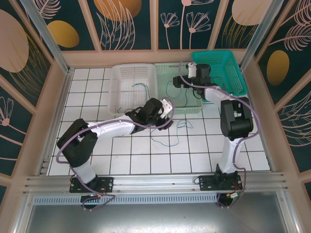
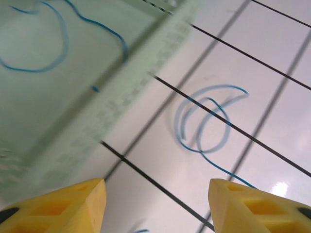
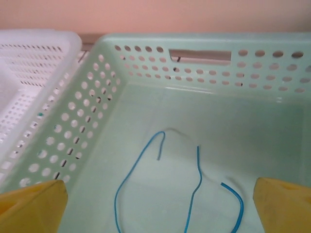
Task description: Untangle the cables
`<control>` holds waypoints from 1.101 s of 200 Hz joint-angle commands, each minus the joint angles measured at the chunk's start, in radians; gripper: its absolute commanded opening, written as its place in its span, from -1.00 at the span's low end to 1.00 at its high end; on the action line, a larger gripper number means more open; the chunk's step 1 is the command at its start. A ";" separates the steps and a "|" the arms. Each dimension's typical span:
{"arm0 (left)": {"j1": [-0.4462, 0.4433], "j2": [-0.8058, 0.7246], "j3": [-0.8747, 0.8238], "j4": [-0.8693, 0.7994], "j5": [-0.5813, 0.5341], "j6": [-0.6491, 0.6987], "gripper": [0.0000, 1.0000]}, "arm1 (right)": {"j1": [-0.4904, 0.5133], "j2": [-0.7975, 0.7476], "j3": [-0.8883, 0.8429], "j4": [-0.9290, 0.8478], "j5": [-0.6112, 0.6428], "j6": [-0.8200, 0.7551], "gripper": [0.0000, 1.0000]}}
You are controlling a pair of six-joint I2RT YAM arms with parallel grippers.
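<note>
A thin blue cable (image 2: 204, 121) lies curled in loops on the white tiles, just ahead of my left gripper (image 2: 157, 194). That gripper's yellow fingers (image 2: 73, 206) stand open with nothing between them. In the top view the left gripper (image 1: 168, 112) hovers low beside the pale green basket's front edge, near the curled cable (image 1: 183, 124). My right gripper (image 3: 159, 189) is open wide above the pale green basket (image 3: 112, 73). A loose blue cable (image 3: 131, 177) lies on that basket's floor. Another thin cable (image 1: 142, 88) lies in the white basket (image 1: 119, 73).
A teal basket (image 1: 228, 65) stands at the back right, behind the right arm. The curled blue cable (image 1: 163, 141) trails on the tiles in front of the left gripper. Wooden walls and metal posts ring the tiled floor; purple cables run along both arms.
</note>
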 commanded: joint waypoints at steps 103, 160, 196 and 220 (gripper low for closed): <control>-0.094 0.138 0.003 0.086 0.298 -0.384 0.12 | -0.002 -0.290 -0.129 -0.039 0.129 0.132 0.97; -0.109 0.180 -0.014 0.162 0.345 -0.449 -0.12 | -0.011 -0.375 -0.183 -0.038 0.137 0.145 0.97; -0.109 0.198 0.013 0.113 0.261 -0.423 -0.90 | -0.011 -0.447 -0.230 -0.042 0.151 0.144 0.97; -0.109 0.151 0.026 0.018 0.141 -0.348 -1.00 | -0.013 -0.522 -0.291 -0.045 0.177 0.134 0.97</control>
